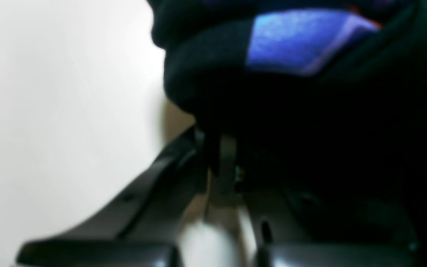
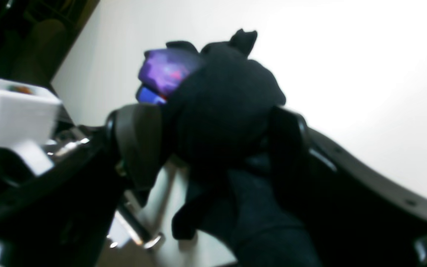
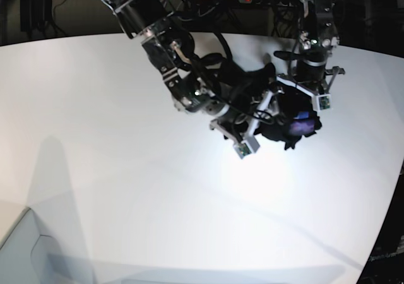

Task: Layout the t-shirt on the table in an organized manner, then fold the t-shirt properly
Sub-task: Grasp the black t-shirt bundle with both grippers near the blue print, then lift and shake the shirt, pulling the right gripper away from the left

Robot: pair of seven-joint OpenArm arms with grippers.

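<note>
Bunching soft black t-shirt (image 3: 287,117) over smooth white table (image 3: 126,158)

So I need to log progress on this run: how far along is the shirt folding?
Early. Nothing looks done: the t-shirt is a bunched black wad held above the table, not spread. In hand: the left gripper is shut on the cloth, while the right gripper stands open with fabric between its fingers. Left: laying it flat, then every fold.

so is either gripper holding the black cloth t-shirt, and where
The left gripper is shut on a bunched fold of the black cloth t-shirt. The right gripper stands open around the bundle, not clamped.
</note>
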